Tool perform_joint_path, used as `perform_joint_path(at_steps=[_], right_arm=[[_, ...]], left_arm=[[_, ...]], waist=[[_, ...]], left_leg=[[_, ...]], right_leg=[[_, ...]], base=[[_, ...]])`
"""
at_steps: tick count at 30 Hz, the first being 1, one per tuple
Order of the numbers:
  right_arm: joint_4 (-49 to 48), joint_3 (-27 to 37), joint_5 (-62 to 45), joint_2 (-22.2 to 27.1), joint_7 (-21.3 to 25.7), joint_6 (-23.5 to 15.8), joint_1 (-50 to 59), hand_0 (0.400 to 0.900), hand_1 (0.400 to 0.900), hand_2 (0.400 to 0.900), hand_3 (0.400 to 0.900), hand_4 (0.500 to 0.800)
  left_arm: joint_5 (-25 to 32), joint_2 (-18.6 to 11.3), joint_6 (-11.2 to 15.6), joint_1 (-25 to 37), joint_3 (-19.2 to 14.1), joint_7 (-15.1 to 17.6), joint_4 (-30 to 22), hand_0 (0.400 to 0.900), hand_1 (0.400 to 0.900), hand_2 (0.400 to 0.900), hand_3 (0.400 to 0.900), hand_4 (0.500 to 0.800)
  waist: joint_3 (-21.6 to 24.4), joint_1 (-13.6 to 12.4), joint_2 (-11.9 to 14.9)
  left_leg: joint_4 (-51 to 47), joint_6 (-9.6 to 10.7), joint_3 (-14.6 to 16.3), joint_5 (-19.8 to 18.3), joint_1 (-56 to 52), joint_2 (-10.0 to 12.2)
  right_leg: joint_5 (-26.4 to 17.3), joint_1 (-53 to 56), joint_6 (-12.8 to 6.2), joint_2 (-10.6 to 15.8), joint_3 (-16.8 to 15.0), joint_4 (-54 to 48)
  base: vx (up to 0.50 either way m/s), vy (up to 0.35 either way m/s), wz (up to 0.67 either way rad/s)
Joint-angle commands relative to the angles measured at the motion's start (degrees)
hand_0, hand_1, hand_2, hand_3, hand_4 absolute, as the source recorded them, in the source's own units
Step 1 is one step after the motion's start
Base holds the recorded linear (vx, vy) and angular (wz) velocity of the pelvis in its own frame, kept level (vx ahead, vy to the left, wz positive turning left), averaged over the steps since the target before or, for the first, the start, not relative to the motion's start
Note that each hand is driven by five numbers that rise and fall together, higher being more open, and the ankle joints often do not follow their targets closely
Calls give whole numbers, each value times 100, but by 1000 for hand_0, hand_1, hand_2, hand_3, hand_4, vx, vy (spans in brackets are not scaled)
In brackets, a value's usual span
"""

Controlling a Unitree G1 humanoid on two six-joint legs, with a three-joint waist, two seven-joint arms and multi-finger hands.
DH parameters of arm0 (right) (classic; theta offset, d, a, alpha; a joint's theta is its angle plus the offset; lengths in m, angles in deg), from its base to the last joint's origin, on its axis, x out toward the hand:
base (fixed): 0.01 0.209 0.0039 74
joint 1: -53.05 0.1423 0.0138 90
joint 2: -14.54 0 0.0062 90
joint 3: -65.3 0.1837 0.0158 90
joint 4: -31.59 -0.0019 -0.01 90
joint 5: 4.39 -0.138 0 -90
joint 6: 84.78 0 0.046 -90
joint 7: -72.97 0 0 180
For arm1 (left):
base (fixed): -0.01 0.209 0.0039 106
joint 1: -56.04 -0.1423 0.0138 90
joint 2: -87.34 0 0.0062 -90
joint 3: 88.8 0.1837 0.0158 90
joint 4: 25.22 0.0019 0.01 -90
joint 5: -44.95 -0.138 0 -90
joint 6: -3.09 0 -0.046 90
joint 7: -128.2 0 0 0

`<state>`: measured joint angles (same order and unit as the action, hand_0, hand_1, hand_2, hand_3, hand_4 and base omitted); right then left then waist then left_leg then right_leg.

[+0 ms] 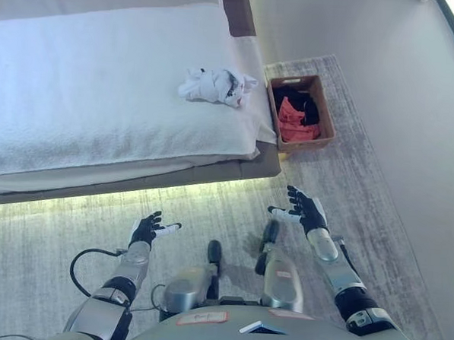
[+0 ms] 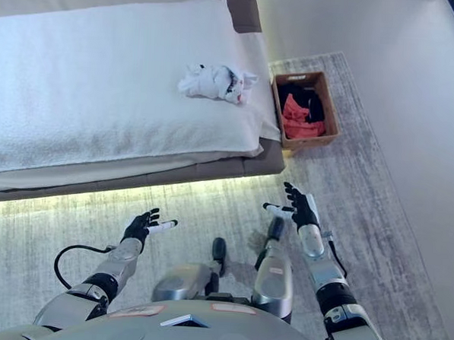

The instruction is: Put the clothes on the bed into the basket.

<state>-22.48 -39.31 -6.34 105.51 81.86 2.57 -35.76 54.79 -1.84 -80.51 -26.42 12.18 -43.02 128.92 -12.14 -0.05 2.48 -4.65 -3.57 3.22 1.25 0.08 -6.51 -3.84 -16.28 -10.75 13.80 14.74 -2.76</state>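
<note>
A crumpled white garment (image 1: 214, 86) lies on the white bed (image 1: 102, 87) near its right edge. A brown basket (image 1: 325, 114) stands on the floor right of the bed, with a red cloth (image 1: 296, 122) and a black cloth (image 1: 301, 101) inside. My left hand (image 1: 148, 230) is open and empty, low over the rug in front of the bed. My right hand (image 1: 305, 210) is open and empty, over the rug below the basket. Both hands are well apart from the garment.
The bed's brown frame (image 1: 261, 166) juts out between my left hand and the basket. A grey patterned rug (image 1: 363, 192) covers the floor. A pale wall (image 1: 400, 65) runs along the right side.
</note>
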Motion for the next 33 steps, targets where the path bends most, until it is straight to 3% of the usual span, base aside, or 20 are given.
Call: perform_joint_path(at_steps=[1, 2, 3, 4, 5, 6, 9, 10, 12, 13, 14, 15, 17, 20, 23, 26, 28, 31, 32, 33], right_arm=[[-434, 334, -57, 301, 337, -331, 443, 900, 900, 900, 900, 800], [-335, 368, -98, 364, 331, -340, 420, 900, 900, 900, 900, 800], [-339, 346, -109, 417, 305, -353, 421, 900, 900, 900, 900, 800], [-338, 346, -110, 415, 305, -353, 422, 900, 900, 900, 900, 800], [-332, 231, -162, 499, 260, -414, 546, 900, 900, 900, 900, 800], [-351, 201, -193, 536, 238, -443, 603, 900, 900, 900, 900, 800], [-344, 194, -196, 619, 225, -431, 650, 900, 900, 900, 900, 800], [-301, 224, -171, 662, 236, -410, 686, 900, 900, 900, 900, 800], [-293, 283, -178, 699, 249, -385, 665, 900, 900, 900, 900, 800], [-296, 334, -205, 723, 280, -399, 640, 900, 900, 900, 900, 800], [-319, 377, -216, 722, 284, -396, 606, 900, 900, 900, 900, 800], [-342, 400, -131, 721, 353, -408, 558, 900, 900, 900, 900, 800], [-531, 380, 155, 787, 392, -378, 497, 900, 900, 900, 900, 800], [-833, 348, 742, 903, 379, -333, 478, 900, 900, 900, 900, 800], [-968, 421, 1112, 948, 514, -294, 570, 900, 900, 900, 900, 800], [-1213, 311, 1492, 980, 643, -217, 879, 900, 900, 900, 900, 800], [-1256, 202, 1608, 996, 700, -226, 1057, 900, 900, 900, 900, 800], [-1401, -41, 1975, 1069, 834, -71, 1757, 900, 900, 900, 900, 800], [-1466, -138, 2180, 1084, 899, -14, 1972, 900, 900, 900, 900, 800], [-1542, -188, 2289, 1117, 945, -6, 2082, 900, 900, 900, 900, 800]], left_arm=[[11, -287, 287, 260, -57, 177, -164, 900, 900, 900, 900, 800], [33, -243, 272, 169, -48, 133, -112, 900, 900, 900, 900, 800], [104, -202, 269, 76, -72, 84, -152, 900, 900, 900, 900, 800], [104, -204, 268, 76, -72, 84, -153, 900, 900, 900, 900, 800], [213, -131, 300, -24, -75, 69, -358, 900, 900, 900, 900, 800], [233, -125, 321, -46, -75, 74, -451, 900, 900, 900, 900, 800], [291, -114, 323, -40, -51, 123, -530, 900, 900, 900, 900, 800], [268, -113, 329, -10, 4, 121, -568, 900, 900, 900, 900, 800], [258, -93, 315, -32, 26, 83, -554, 900, 900, 900, 900, 800], [244, -93, 320, -53, 17, 78, -574, 900, 900, 900, 900, 800], [211, -80, 309, -88, 22, 67, -590, 900, 900, 900, 900, 800], [97, -29, 285, -126, 9, 90, -494, 900, 900, 900, 900, 800], [-30, 46, 247, -206, -42, 105, -424, 900, 900, 900, 900, 800], [-121, 59, 260, -421, -140, 89, -424, 900, 900, 900, 900, 800], [-245, -24, 290, -358, -149, 138, -371, 900, 900, 900, 900, 800], [-296, -230, 279, -226, -65, 183, -576, 900, 900, 900, 900, 800], [-278, -286, 313, -95, -10, 219, -596, 900, 900, 900, 900, 800], [-204, -383, 381, 161, 67, 366, -566, 900, 900, 900, 900, 800], [-154, -392, 399, 196, 56, 420, -589, 900, 900, 900, 900, 800], [-147, -372, 410, 245, 68, 437, -597, 900, 900, 900, 900, 800]], waist=[[92, 50, 100], [336, 135, 52], [394, 121, 8], [402, 129, 21], [257, 0, 14], [146, -106, 30], [-2, -263, 89], [-38, -326, 109], [-26, -373, 169], [8, -379, 165], [45, -401, 203], [145, -408, 43], [234, -420, -83], [422, -434, -136], [573, -466, 6], [422, -470, 53], [318, -447, 37], [67, -444, 15], [-31, -471, 5], [-129, -456, 19]], left_leg=[[-35, 488, -239, -715, -518, 670], [-35, 598, -263, -780, -810, 1075], [314, 610, -207, -639, -853, 1222], [316, 606, -216, -629, -836, 1207], [2410, 585, -241, -456, -111, 1138], [3480, 507, -320, -411, 337, 1029], [4205, 451, -359, -409, 882, 890], [3801, 422, -215, -613, 1094, 786], [3418, 445, -74, -569, 1349, 815], [2664, 502, 74, -615, 1396, 963], [2013, 469, 199, -319, 1323, 994], [400, 634, 363, 479, 1243, 1112], [-35, 684, 287, 637, 1306, 1041], [-35, 623, 243, 694, 1033, 880], [-35, 460, 276, 488, 871, 624], [-35, 249, 357, 339, 802, 523], [-35, 217, 378, 298, 822, 541], [-35, 284, 409, 204, 794, 569], [-35, 308, 440, 198, 805, 629], [-35, 310, 426, 182, 797, 657]], right_leg=[[-860, 217, 73, -259, -27, 36], [-681, 454, 190, -564, -59, -56], [-571, 646, 281, -701, -32, -43], [-578, 636, 279, -686, -29, -47], [-409, 1045, 507, -819, 3, -87], [-278, 1229, 632, -880, 26, -97], [-21, 1603, 760, -933, 85, -165], [68, 1732, 747, -900, 90, -171], [159, 1906, 749, -864, 84, -219], [276, 2026, 696, -888, 82, -224], [259, 2053, 698, -846, 111, -224], [382, 2149, 635, -936, 174, -224], [474, 2333, 568, -963, 169, -224], [605, 2551, 495, -868, -2, -224], [525, 2637, 363, -599, -119, -181], [443, 1895, 294, -380, -293, 1329], [339, 1553, 298, -372, -325, 1570], [-181, 1239, 251, -133, 180, 578], [-351, 1059, 188, -88, 268, 363], [-433, 1013, 155, -96, 154, 262]], base=[[730, -598, 78], [794, -594, 63], [629, -431, 48], [423, -353, -13], [323, -358, -18], [433, -450, -28], [203, -172, -3], [410, -174, 11], [356, -74, 6], [259, 3, 9], [505, 84, 20], [315, 99, 10], [469, 182, -9], [463, 268, -52], [378, 295, -40], [205, 235, -35], [53, 122, -34], [73, 16, -33], [34, -99, -9], [73, -105, 8]])
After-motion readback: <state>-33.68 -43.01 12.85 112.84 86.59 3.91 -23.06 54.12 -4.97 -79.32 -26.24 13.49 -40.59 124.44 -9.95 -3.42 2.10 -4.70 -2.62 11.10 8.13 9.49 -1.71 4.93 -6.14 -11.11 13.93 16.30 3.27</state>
